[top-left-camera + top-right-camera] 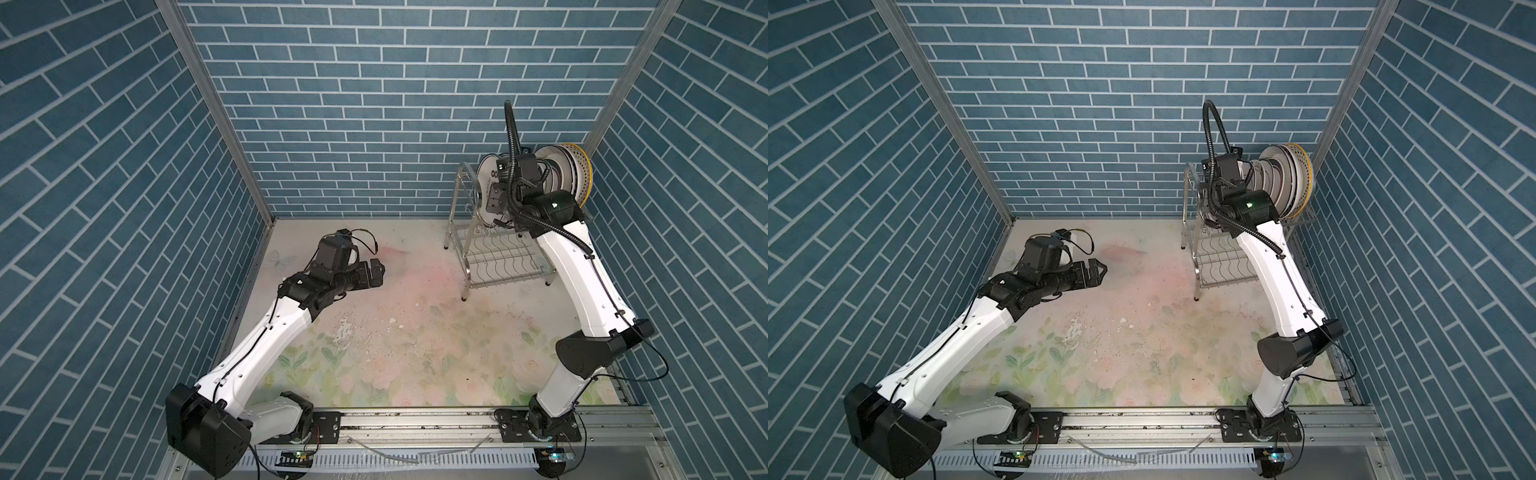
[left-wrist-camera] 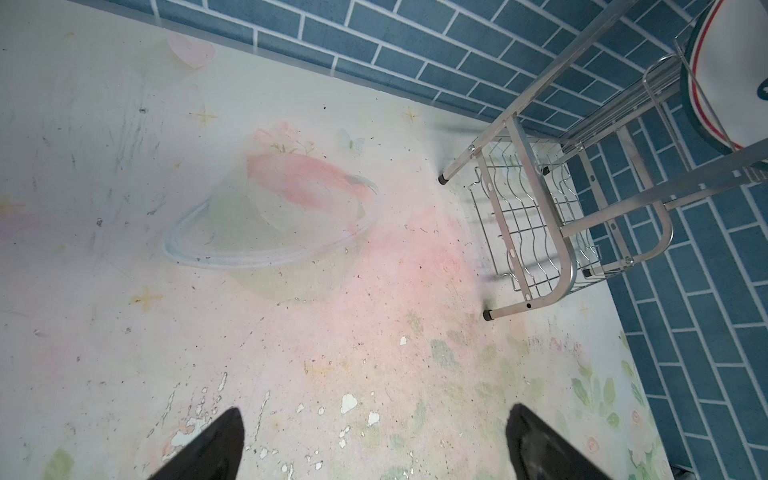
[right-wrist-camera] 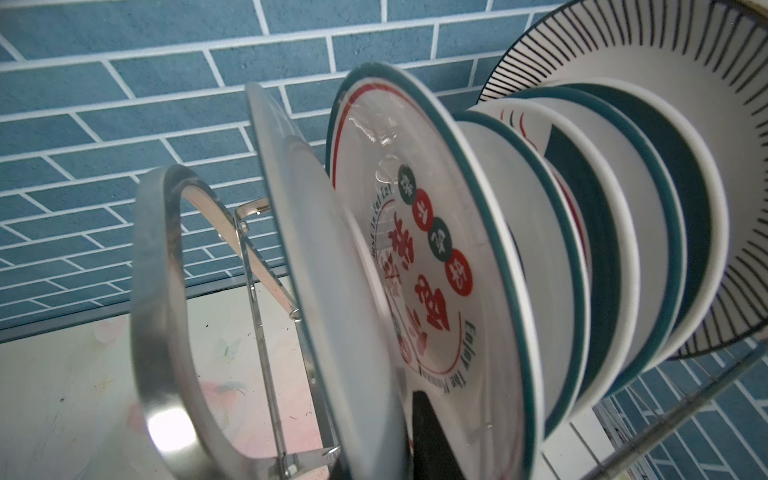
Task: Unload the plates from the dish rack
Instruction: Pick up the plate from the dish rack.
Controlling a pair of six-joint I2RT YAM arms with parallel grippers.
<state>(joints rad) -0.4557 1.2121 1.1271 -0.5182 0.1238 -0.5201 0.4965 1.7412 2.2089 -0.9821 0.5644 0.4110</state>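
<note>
The dish rack [image 1: 461, 195] [image 1: 1190, 187] stands at the back right with several plates [image 1: 573, 174] [image 1: 1291, 178] upright in its upper tier. My right gripper [image 1: 494, 201] reaches into the end of the row by the rack's handle [image 3: 158, 291]. It is shut on the rim of the end plate [image 3: 324, 291], a white one with a teal edge. One finger [image 3: 432, 436] shows between it and the Chinese-character plate [image 3: 436, 249]; the other is hidden behind the plate. My left gripper [image 1: 376, 272] [image 2: 376, 415] hovers open over the table's left middle, holding nothing.
A worn floral mat [image 1: 415, 332] covers the table, and blue brick walls close three sides. The rack's lower tier [image 2: 540, 232] is wavy wire on thin legs. A black-striped plate [image 3: 685, 83] stands at the far end of the row. The arm rail [image 1: 415, 419] runs along the front.
</note>
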